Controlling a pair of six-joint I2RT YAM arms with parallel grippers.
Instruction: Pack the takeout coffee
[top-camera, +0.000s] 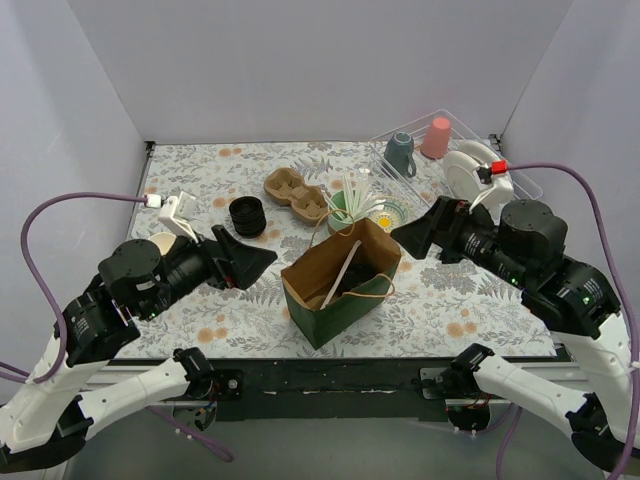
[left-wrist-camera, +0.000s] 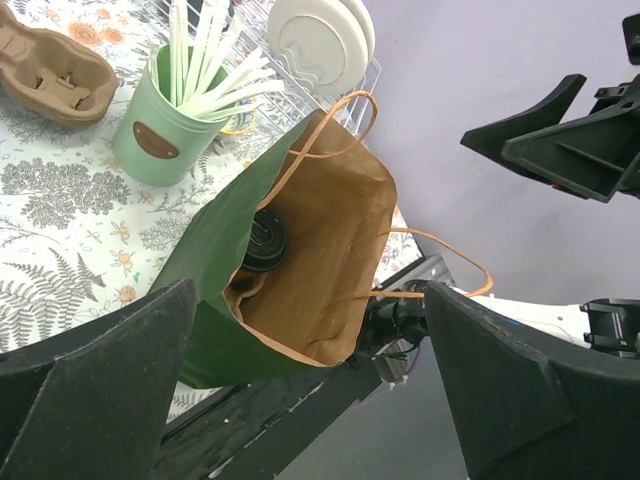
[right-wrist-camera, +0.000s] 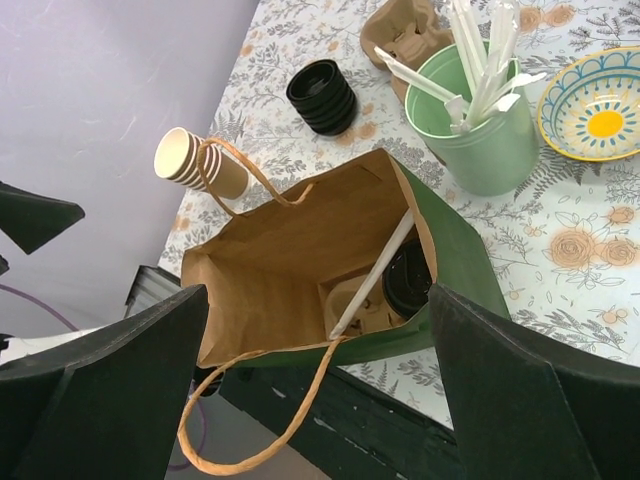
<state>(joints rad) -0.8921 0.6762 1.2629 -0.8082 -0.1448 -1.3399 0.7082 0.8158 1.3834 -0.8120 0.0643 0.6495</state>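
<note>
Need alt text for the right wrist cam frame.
Looking down into an open green paper bag, brown inside, with the black-lidded takeout coffee at its bottom and a white straw leaning beside it. The right hand, open, frames the view's lower corners. Behind: a mint tin of straws, a stack of black lids, a patterned bowl.

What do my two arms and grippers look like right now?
The left arm and right arm have white lower links and black motor housings. The left gripper and right gripper carry broad, matte black wedge-shaped fingers. A purple cable loops to each wrist.
</note>
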